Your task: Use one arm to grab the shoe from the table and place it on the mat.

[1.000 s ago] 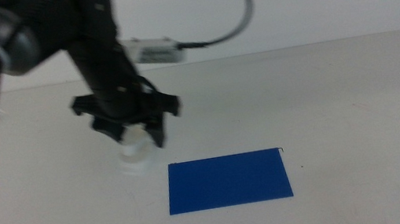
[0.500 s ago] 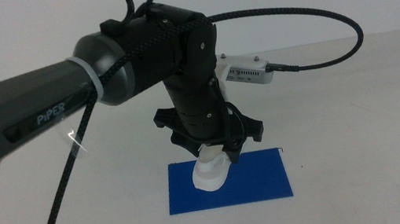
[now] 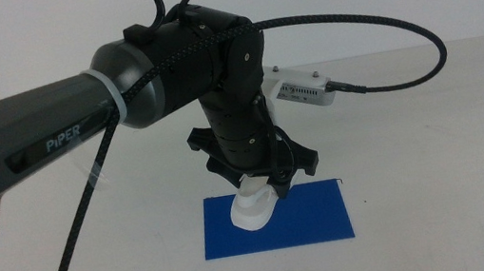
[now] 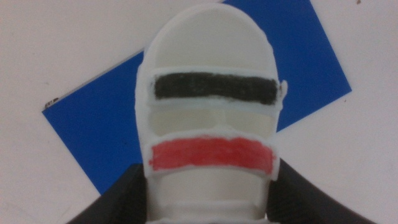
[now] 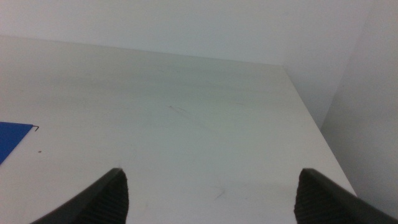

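Note:
My left gripper [image 3: 265,186] is shut on the white shoe [image 3: 255,208] and holds it toe down over the left half of the dark blue mat [image 3: 317,217]. I cannot tell whether the toe touches the mat. In the left wrist view the shoe [image 4: 208,68] fills the middle, with its black and red straps showing, between my dark jaws, and the mat [image 4: 93,134] lies under it. My right gripper [image 5: 214,190] is open and empty over bare table; it is out of the middle view.
The white table [image 3: 436,145] spreads around the mat. The left arm's black cable [image 3: 399,25] loops above the table behind the mat. The table's right edge [image 5: 311,106] and a corner of the mat [image 5: 9,142] show in the right wrist view.
The left arm has carried the shoe from the table left of the mat to over the mat's left half. In the last half second it has barely moved.

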Robot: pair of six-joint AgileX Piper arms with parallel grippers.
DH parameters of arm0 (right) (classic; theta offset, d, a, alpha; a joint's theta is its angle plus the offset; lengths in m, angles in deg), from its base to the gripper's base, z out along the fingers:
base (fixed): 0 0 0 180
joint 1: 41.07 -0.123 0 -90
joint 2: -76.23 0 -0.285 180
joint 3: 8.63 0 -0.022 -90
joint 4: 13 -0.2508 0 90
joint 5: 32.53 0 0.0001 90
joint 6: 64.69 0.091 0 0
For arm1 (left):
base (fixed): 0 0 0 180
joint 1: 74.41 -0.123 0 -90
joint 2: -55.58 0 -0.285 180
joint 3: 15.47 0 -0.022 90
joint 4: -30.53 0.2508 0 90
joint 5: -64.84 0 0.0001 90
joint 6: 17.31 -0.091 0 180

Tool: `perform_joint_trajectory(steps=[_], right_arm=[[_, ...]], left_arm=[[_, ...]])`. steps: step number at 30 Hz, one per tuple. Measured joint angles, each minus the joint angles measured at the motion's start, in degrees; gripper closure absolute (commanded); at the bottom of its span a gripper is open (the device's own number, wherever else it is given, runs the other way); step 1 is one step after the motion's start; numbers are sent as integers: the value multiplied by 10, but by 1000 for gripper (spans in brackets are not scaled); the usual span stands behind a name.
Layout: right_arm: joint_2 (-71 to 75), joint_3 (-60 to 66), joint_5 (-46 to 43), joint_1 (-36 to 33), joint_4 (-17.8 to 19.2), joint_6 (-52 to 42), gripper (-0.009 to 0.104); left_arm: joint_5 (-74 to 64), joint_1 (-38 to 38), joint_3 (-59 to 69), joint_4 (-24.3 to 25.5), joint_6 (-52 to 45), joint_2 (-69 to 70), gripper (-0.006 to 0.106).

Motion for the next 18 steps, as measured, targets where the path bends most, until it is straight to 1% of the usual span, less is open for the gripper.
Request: perform_joint_trajectory(steps=[3,5,12,18], right_arm=[[0,0,0,0,0,0,17],[0,0,0,0,0,0,17],[0,0,0,0,0,0,17],[0,0,0,0,0,0,17]], left_arm=[[0,0,0,1,26,0,102],[0,0,0,1,77,0,102],[0,1,0,-13,361,0,102],[0,1,0,-14,581,0,102]])
